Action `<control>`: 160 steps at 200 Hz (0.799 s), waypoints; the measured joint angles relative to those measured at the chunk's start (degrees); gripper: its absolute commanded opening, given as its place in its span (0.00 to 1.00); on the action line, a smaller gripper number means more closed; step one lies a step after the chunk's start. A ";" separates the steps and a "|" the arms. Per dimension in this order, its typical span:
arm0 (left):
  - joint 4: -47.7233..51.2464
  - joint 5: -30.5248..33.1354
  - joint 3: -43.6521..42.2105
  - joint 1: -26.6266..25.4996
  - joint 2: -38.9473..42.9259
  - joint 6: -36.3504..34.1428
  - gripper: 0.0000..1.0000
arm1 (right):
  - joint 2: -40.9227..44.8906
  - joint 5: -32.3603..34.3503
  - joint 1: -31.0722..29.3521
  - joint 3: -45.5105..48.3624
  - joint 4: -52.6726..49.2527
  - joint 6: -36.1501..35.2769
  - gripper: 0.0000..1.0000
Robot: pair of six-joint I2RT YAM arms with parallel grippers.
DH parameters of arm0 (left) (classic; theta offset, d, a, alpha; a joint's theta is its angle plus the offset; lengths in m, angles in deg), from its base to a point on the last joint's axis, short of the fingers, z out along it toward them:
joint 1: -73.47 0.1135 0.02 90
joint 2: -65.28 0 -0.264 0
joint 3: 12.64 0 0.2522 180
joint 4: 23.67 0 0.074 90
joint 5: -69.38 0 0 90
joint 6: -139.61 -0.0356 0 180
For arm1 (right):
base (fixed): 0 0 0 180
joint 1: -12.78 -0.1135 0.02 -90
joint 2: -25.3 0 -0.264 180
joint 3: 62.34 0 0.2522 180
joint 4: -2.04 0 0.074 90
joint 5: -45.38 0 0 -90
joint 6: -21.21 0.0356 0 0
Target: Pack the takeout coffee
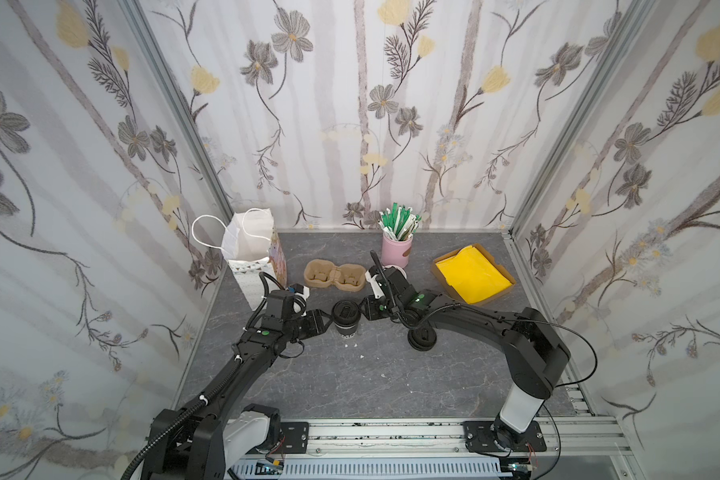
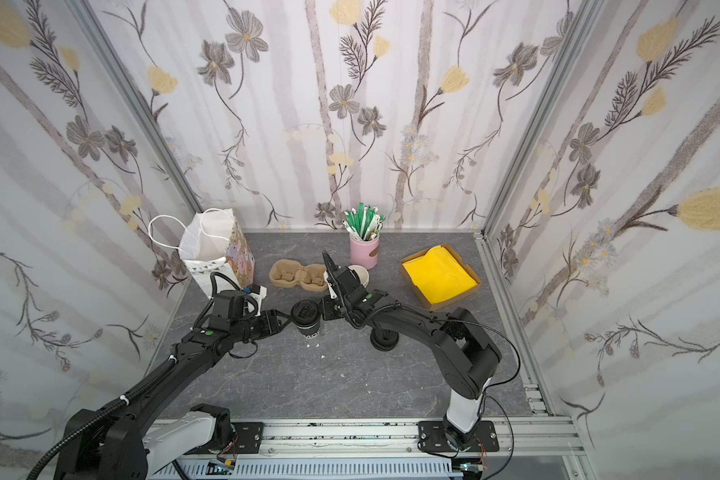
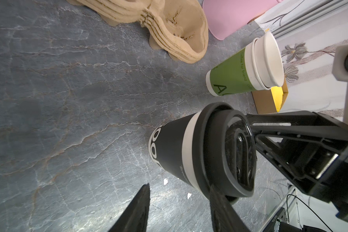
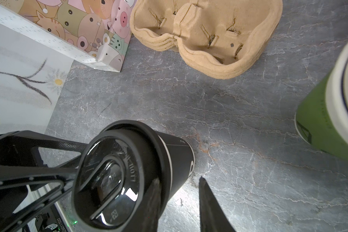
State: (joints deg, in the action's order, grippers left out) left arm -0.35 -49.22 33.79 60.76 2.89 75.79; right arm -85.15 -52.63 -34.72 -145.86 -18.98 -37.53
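So the takeout coffee (image 1: 345, 321) is standing upright around the middle of the counter (image 1: 350, 386), black lid on, sitting right between the two arms. The left gripper (image 1: 328, 323) is pointing at it from the left and the right gripper (image 1: 365, 312) from the right, both up close.

Neither one is actually grabbing it. In the left wrist view, the left jaws are standing apart and released. One finger (image 3: 221, 202) is overlapping the lid's rim and the other (image 3: 139, 206) is hanging clear of the cup. It's the same story in the right wrist view: one finger (image 4: 155, 200) is lying across the lid's edge, and the other (image 4: 209, 206) is off to the side with bare counter in the gap. I honestly can't tell if those fingers are pressing the lid or just sitting in front of it.

The white handled bag (image 1: 248, 249) is standing in the back left corner, well apart from the cup. The pulp cup carriers (image 1: 335, 277) are lying just behind the coffee, with the green paper cups (image 3: 235, 74) beside them. The loose black lids (image 1: 421, 338) are sitting under the right arm.
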 measured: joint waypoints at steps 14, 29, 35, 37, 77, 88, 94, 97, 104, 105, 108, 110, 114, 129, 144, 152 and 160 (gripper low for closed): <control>0.00 0.02 0.00 0.02 -0.02 0.17 0.51 | 0.00 -0.26 0.02 0.00 0.02 -0.02 0.32; -0.13 0.02 0.00 0.00 -0.02 0.17 0.52 | 0.02 -0.55 0.00 0.02 0.00 -0.02 0.33; -0.20 0.02 0.00 0.00 0.00 0.17 0.52 | 0.02 -0.68 0.00 0.02 0.00 -0.02 0.33; -0.22 0.04 0.00 0.00 0.00 0.17 0.52 | 0.02 -0.70 0.00 0.02 0.00 -0.02 0.33; -0.42 0.09 0.00 -0.11 -0.28 0.22 0.52 | 0.00 -1.31 0.00 0.02 -0.04 -0.07 0.33; -0.50 0.09 0.00 -0.09 -0.66 0.52 0.52 | 0.00 -1.33 0.00 0.02 -0.04 -0.28 0.33; -0.66 0.09 0.00 -0.09 -0.79 0.61 0.52 | 0.00 -1.38 0.00 0.00 -0.04 -0.26 0.33; -0.74 0.09 0.00 -0.09 -0.81 0.61 0.52 | -0.02 -1.40 0.00 0.00 -0.04 -0.26 0.33; -0.79 0.09 0.00 -0.09 -0.87 0.61 0.52 | -0.02 -1.40 0.00 0.00 -0.07 -0.26 0.33; -0.79 0.09 0.00 -0.09 -0.87 0.61 0.52 | -0.02 -1.40 0.00 0.00 -0.07 -0.26 0.33; -0.79 0.09 0.00 -0.09 -0.87 0.61 0.52 | -0.02 -1.40 0.00 0.00 -0.07 -0.26 0.33; -0.79 0.09 0.00 -0.09 -0.87 0.61 0.52 | -0.02 -1.40 0.00 0.00 -0.07 -0.26 0.33; -0.79 0.09 0.00 -0.09 -0.87 0.61 0.52 | -0.02 -1.38 0.00 0.00 -0.07 -0.26 0.33; -0.79 0.11 0.00 -0.09 -0.85 0.61 0.52 | -0.02 -1.31 0.00 0.00 -0.07 -0.26 0.33; -0.79 0.11 0.00 -0.09 -0.85 0.61 0.52 | -0.02 -1.27 0.00 0.00 -0.07 -0.28 0.34; -0.79 0.13 -0.02 -0.09 -0.85 0.61 0.52 | -0.02 -1.27 0.00 -0.04 -0.11 -0.28 0.34; -0.79 0.15 -0.02 -0.09 -0.83 0.61 0.52 | -0.09 -1.29 0.00 -0.11 -0.17 -0.28 0.34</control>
State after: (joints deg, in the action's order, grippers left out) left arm -1.13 -49.07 33.77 60.67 2.06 76.40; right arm -85.24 -53.92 -34.72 -145.97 -19.16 -37.81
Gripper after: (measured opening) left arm 0.517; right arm 0.336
